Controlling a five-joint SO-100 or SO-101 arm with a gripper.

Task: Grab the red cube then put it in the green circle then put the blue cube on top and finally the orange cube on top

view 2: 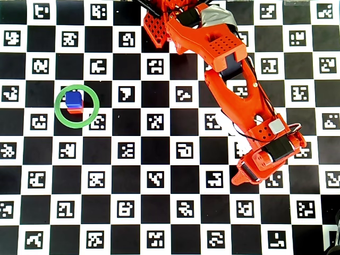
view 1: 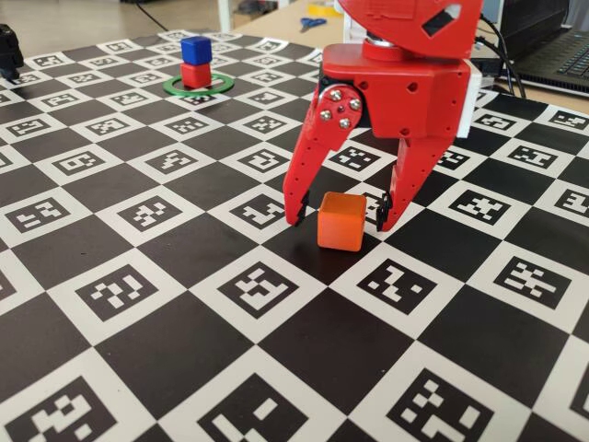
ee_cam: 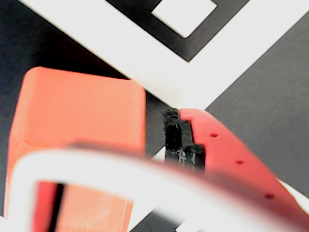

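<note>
The orange cube (view 1: 341, 220) sits on the checkered mat, between the two fingers of my red gripper (view 1: 340, 222). The gripper is open, with a small gap on each side of the cube, and its tips are near the mat. In the wrist view the orange cube (ee_cam: 82, 111) fills the left and one black-tipped finger (ee_cam: 227, 150) stands just to its right, not touching. The blue cube (view 1: 194, 49) rests on the red cube (view 1: 195, 74) inside the green circle (view 1: 217, 90) at the far left. In the overhead view the blue cube (view 2: 74, 99) covers most of the red cube (view 2: 75, 111) within the green circle (view 2: 77, 125), and the arm hides the orange cube.
The mat (view 1: 138, 304) is a black-and-white checkerboard with printed markers. Blue scissors (view 1: 313, 23) and a laptop (view 1: 552, 55) lie beyond its far edge. A black object (view 1: 7, 51) stands at the far left. The arm (view 2: 228, 79) reaches from the top centre in the overhead view.
</note>
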